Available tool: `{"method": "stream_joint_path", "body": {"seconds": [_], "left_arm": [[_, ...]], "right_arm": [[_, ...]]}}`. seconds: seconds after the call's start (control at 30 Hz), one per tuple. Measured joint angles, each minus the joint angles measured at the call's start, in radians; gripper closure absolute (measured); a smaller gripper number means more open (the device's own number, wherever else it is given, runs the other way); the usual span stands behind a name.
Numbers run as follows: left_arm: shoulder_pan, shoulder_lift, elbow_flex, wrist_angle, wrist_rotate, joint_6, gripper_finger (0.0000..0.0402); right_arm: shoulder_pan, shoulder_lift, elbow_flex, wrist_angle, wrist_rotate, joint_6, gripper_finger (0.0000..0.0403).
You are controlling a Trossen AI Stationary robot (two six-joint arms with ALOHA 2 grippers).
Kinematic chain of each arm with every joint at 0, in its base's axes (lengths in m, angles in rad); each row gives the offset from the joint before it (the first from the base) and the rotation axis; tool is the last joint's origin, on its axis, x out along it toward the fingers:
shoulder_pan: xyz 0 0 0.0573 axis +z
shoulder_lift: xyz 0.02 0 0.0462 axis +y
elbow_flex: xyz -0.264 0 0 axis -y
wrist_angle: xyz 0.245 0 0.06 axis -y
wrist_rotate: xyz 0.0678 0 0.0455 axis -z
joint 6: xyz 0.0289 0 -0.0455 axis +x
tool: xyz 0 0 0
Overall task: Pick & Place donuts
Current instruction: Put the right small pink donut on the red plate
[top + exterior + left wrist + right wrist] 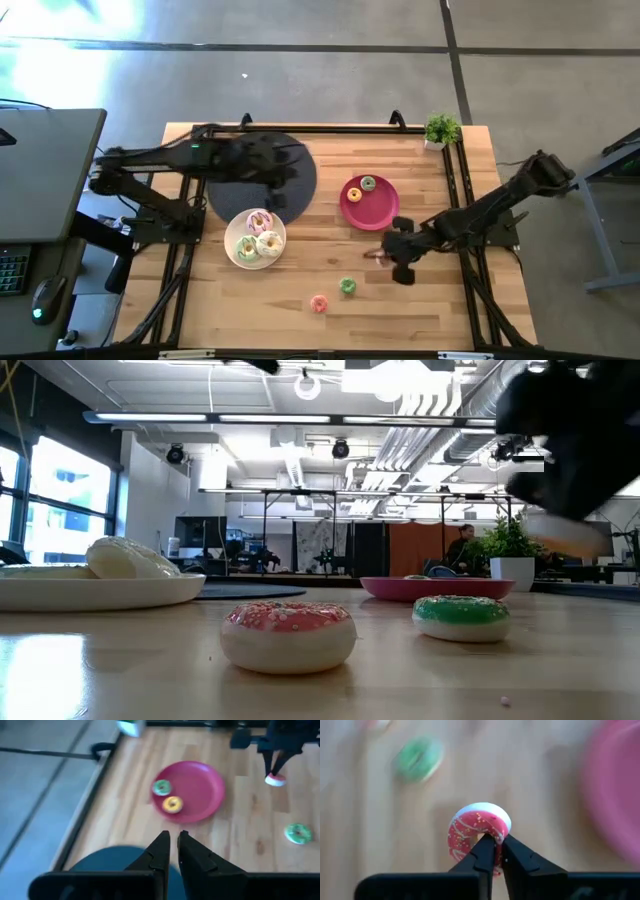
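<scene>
With your right gripper [494, 851] fingers clamped on the small red-iced toy ring donut [478, 831] just beside the round pink plate [382, 210], lift it clear of the wooden surface [420, 310], while the left gripper [173, 854], fingers together, moves over the dark round mat.
</scene>
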Motion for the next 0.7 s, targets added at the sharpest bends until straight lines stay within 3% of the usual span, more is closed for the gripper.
{"method": "stream_joint_path", "body": {"seconds": [0.13,0.2,0.37,0.5,0.6,0.7], "left_arm": [[-0.063,-0.095,0.000,-0.076,-0.119,-0.052,0.0389],[-0.089,-0.131,-0.011,-0.094,-0.153,-0.058,0.0396],[-0.115,-0.201,-0.089,-0.127,-0.208,-0.081,0.0401],[-0.113,-0.265,-0.241,-0.092,-0.206,-0.169,0.0401],[-0.113,-0.302,-0.404,0.071,-0.192,-0.198,0.0401],[-0.113,-0.314,-0.566,0.298,-0.103,-0.196,0.0401]], "right_arm": [[-0.079,-0.024,0.000,0.007,0.273,0.047,0.0382],[-0.150,-0.024,0.000,0.000,0.313,-0.049,0.0394],[-0.388,-0.008,0.000,-0.015,0.243,-0.135,0.0387],[-0.546,-0.008,0.000,-0.049,0.156,-0.209,0.0393],[-0.631,-0.008,0.000,-0.073,0.096,-0.245,0.0398],[-0.679,0.007,-0.003,-0.068,0.052,-0.288,0.0389]]}}
